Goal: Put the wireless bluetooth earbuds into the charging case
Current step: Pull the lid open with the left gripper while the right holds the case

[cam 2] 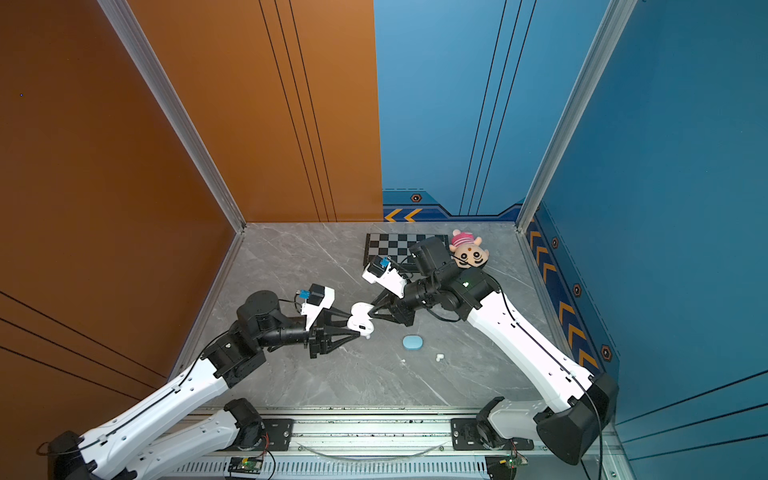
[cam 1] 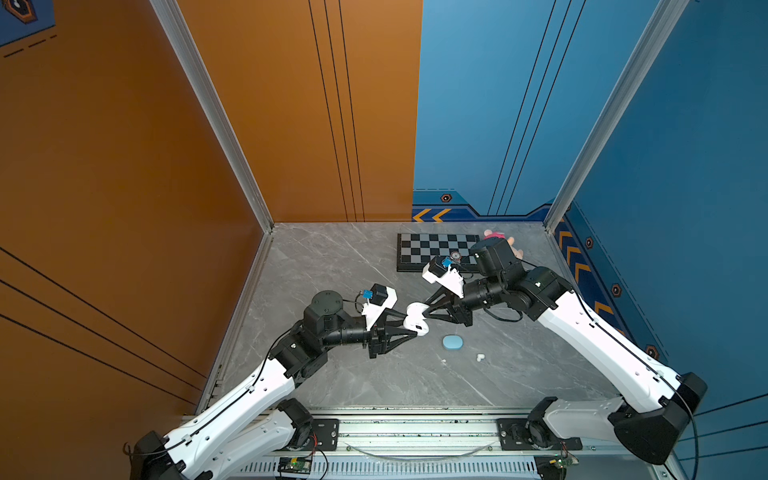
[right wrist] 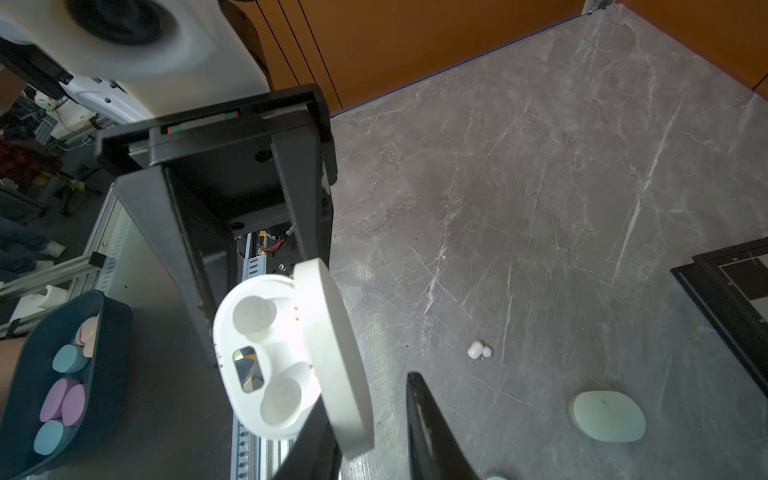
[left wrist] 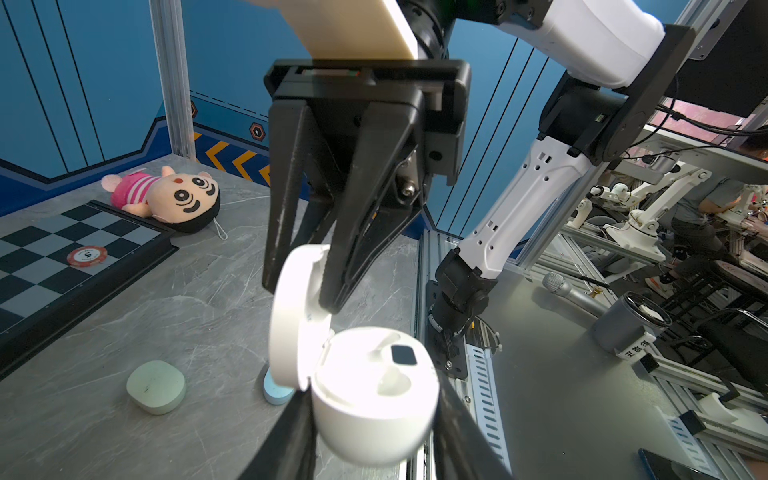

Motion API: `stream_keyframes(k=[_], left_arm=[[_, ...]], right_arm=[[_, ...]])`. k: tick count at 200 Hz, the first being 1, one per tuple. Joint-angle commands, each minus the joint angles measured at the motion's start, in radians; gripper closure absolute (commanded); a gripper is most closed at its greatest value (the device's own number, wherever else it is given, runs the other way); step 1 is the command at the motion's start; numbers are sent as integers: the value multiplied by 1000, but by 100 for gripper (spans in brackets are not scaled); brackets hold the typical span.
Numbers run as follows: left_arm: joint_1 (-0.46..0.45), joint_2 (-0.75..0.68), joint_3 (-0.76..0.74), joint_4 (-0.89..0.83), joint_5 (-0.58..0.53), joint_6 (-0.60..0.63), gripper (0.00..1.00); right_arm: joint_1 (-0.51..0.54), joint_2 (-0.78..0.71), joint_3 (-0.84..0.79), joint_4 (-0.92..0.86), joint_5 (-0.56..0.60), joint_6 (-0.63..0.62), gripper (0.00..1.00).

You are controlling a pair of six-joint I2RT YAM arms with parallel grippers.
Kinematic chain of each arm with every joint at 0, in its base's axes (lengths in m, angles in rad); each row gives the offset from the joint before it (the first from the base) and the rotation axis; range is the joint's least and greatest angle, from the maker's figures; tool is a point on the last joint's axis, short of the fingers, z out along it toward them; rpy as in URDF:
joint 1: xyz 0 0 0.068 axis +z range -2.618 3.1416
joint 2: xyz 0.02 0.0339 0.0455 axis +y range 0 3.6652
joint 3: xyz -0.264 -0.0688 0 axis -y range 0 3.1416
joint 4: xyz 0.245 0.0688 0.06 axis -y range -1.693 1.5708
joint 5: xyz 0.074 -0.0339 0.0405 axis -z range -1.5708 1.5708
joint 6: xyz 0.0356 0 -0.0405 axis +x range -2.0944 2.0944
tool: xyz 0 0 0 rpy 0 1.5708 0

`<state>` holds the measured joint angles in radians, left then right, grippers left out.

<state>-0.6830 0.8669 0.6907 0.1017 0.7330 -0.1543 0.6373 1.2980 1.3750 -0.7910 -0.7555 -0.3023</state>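
While the left tool (cam 1: 415,328) clamps the base of the white charging case (right wrist: 266,357) and holds it up above the desk (right wrist: 540,187), we see the right tool (cam 1: 424,311) straddling the raised lid (right wrist: 338,353). One finger is inside it and the other sits just clear of its outer shell, so it's not pinching. Both wells show bare (gold contacts visible). One white earbud (right wrist: 478,350) lies on the desk, well apart from the held case, near a pale green case (right wrist: 609,415).

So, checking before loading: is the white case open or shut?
Open: the white oval plastic charging case shows its lid swung up, both wells empty.
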Motion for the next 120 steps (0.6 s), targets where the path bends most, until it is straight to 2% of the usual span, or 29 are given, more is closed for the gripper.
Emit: stream_keyframes(k=[1,32,56,76,120], left_arm=[[-18,0,39,9,13,-11,100],[-18,1,40,19,-2,-20,100],[-18,0,40,32,-15,-33,96],[-18,1,37,38,-26,-42,88],[-15,-25,15,44,-81,-44,40]], right_arm=[[-9,-27,-14,33,12,-5,77],[-10,-40,-18,46,24,-5,86],[-9,-52,-25,66,34,-1,90],[-9,-57,-28,78,42,2,94],[-9,-75,-36,101,78,9,99]])
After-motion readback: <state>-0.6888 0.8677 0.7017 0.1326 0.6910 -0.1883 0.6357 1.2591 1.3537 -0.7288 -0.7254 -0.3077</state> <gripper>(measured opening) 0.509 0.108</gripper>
